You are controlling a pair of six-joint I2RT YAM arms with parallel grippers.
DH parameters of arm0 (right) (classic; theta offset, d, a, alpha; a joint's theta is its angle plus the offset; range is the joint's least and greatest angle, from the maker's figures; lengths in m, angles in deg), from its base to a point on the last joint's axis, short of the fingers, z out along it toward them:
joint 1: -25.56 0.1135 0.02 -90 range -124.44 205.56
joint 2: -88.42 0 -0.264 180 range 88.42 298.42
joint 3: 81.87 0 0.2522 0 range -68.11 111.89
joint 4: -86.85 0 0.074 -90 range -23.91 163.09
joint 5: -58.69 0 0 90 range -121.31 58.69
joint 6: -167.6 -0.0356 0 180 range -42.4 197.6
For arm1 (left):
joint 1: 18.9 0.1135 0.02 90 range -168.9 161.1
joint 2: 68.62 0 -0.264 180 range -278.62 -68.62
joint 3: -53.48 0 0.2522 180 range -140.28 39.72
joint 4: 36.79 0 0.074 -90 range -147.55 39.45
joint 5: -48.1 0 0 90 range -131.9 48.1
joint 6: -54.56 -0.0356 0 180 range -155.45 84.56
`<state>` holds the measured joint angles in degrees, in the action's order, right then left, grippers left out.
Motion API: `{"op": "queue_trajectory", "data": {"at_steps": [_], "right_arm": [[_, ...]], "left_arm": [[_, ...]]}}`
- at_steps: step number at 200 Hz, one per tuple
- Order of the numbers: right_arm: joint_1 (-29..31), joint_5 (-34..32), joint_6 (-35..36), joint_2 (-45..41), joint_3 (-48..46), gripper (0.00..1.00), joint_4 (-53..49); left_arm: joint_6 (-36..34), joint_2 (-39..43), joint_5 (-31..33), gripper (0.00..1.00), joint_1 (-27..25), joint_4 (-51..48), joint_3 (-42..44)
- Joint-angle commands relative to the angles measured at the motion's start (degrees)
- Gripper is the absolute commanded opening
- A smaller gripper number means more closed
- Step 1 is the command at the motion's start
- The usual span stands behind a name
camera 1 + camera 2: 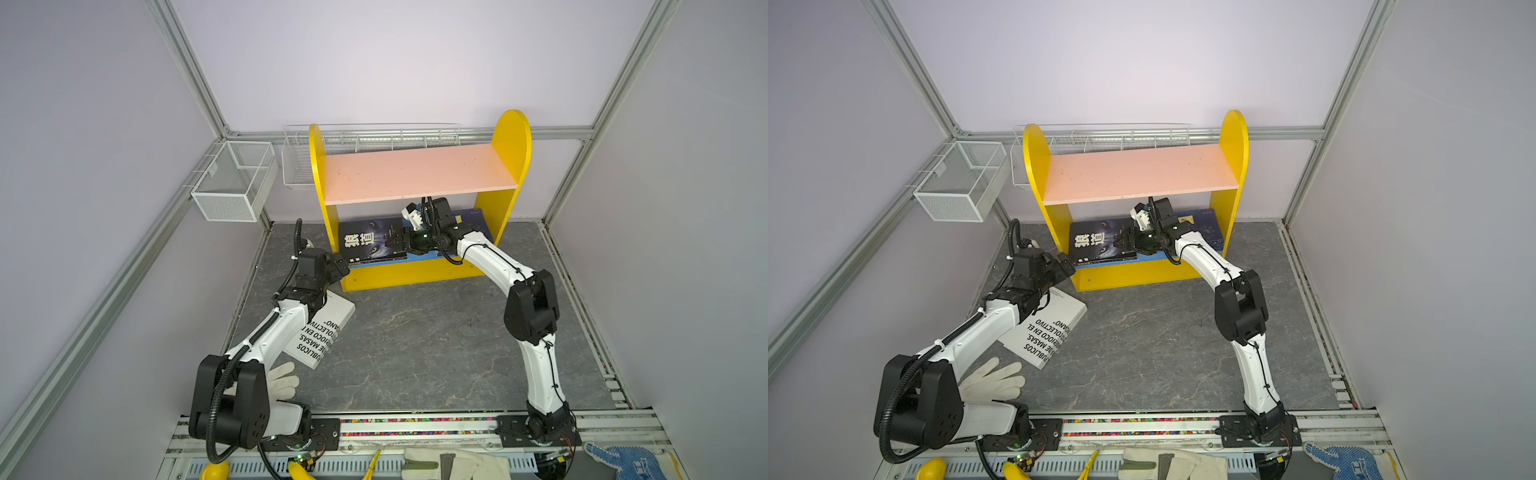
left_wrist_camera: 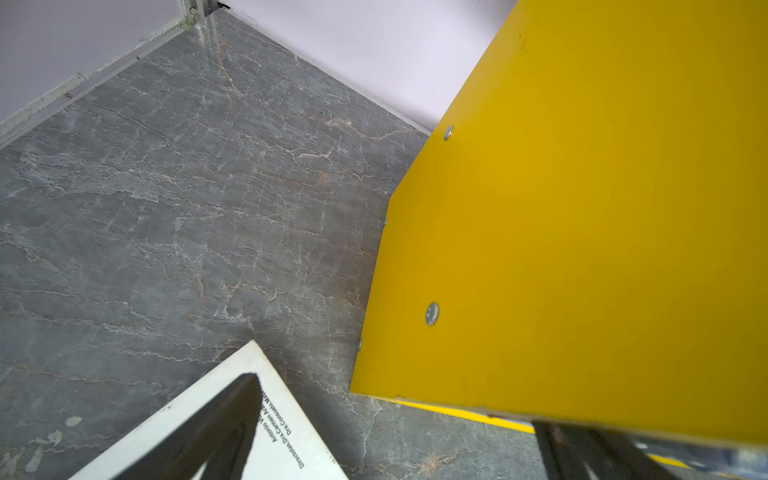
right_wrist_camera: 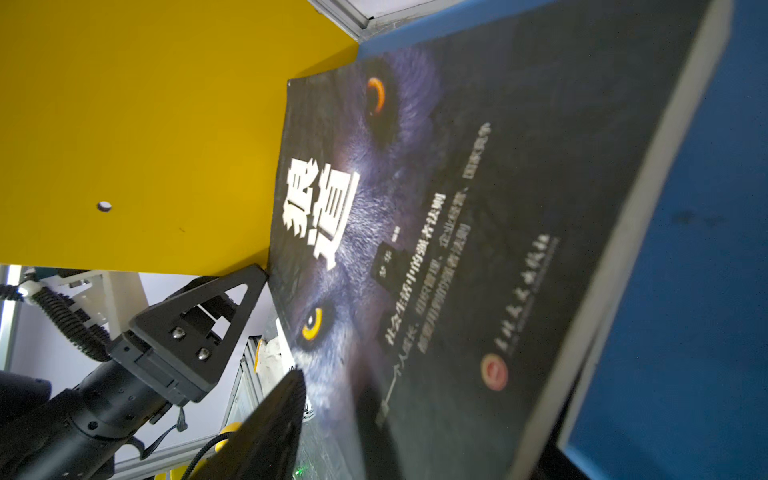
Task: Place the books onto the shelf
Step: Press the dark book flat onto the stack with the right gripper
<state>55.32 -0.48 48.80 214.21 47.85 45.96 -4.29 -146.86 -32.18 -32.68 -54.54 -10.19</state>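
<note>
Placing step, as I read it: the dark paperback with the wolf's eyes [image 1: 370, 241] lies flat on the blue lower board [image 3: 706, 291] of the small yellow-sided, pink-topped shelf [image 1: 511, 137]. The right fingers [image 3: 270, 428] reach in over its cover. They are opening and do not pinch it.

The left fingers [image 2: 216, 424] are spread wide and empty at the foot of the shelf's left panel. They sit above the large white paperback [image 1: 332, 328], which lies flat on the grey marbled desk [image 1: 415, 340] just in front of the shelf. I judge it goes next, and getting a finger under an edge will be the hard part.
</note>
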Motion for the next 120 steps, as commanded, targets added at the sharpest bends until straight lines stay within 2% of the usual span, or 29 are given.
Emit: {"op": "queue_trajectory", "data": {"at_steps": [1, 29, 120], "right_arm": [[0.04, -6.64, 3.47, -2.75, 2.44, 0.69, -5.78], [0.01, -10.69, 4.91, -2.56, 5.09, 0.66, -8.50], [1.59, -12.39, 4.44, -2.05, 5.76, 0.34, -5.82]], "left_arm": [[0.23, -0.86, 1.58, 0.99, -0.11, -0.23, 0.82], [0.18, -0.90, 0.58, 1.00, -0.10, 0.27, 0.77], [0.03, -0.47, -2.43, 1.00, -0.03, 1.74, 0.86]]}}
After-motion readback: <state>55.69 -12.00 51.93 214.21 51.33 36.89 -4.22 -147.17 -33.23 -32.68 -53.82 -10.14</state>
